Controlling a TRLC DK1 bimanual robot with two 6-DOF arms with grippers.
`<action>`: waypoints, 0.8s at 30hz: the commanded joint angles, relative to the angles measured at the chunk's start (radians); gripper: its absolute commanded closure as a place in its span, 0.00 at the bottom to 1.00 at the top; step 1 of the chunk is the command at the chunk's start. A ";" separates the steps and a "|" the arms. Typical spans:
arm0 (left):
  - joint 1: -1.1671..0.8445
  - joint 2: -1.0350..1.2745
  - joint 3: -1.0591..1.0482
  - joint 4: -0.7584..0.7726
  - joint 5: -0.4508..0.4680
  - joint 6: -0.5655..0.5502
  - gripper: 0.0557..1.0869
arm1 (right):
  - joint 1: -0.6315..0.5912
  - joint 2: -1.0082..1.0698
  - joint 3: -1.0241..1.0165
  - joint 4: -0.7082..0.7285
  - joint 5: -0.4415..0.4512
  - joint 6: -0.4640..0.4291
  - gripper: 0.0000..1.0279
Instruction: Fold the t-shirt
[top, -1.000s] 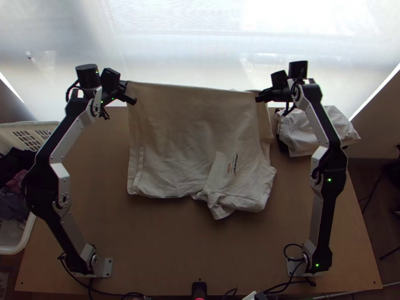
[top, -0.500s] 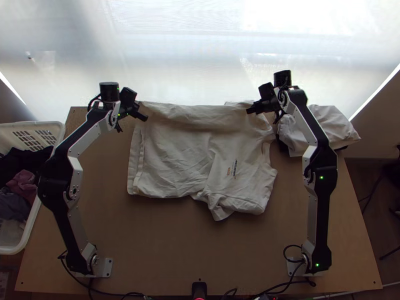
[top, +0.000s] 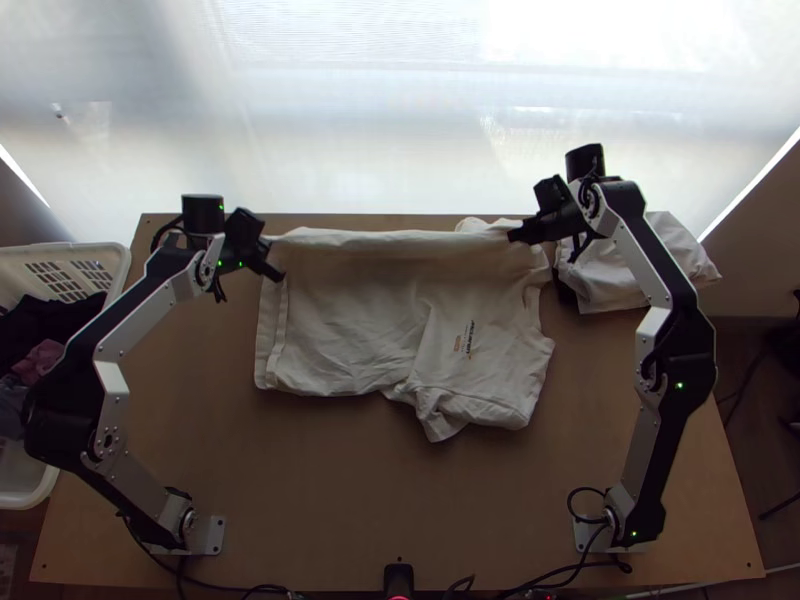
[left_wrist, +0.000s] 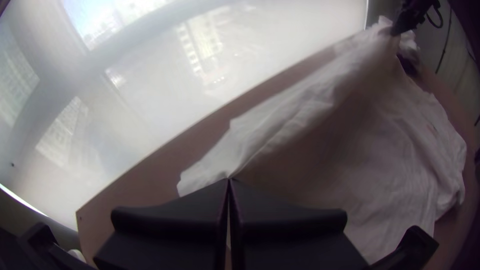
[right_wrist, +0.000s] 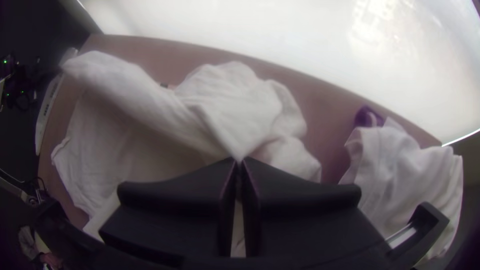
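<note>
T-shirt (top: 345, 330): cream, at the centre of the frame, lying mostly flat; lower right part wrinkled and uneven, with a small print on it. Upper edge gathered into a rounded ridge running between the two grippers.

Left gripper (top: 273, 260): at the ridge's left end, upper left of centre. Its fingers (left_wrist: 175, 215) are pressed together at the tips, pinching the shirt's edge.

Right gripper (top: 514, 236): at the ridge's right end, upper right of centre. Fingers (right_wrist: 175, 195) closed on a gathered peak of the shirt.

Surroundings: table (top: 400, 500) under the shirt; white basket (top: 40, 485) at the left edge, holding dark and pinkish clothes (top: 40, 320); bunched white cloth (top: 605, 275) at upper right, near the shirt
</note>
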 joint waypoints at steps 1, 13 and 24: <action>-0.028 -0.117 -0.153 -0.071 0.028 0.044 0.96 | 0.032 -0.127 -0.204 -0.017 -0.007 0.013 0.97; -0.011 -0.209 -0.280 -0.123 0.045 0.091 0.96 | 0.030 -0.319 -0.474 -0.024 -0.006 0.031 0.97; 0.007 -0.183 -0.352 -0.072 0.030 0.139 0.58 | 0.033 -0.334 -0.624 0.005 0.006 0.013 0.65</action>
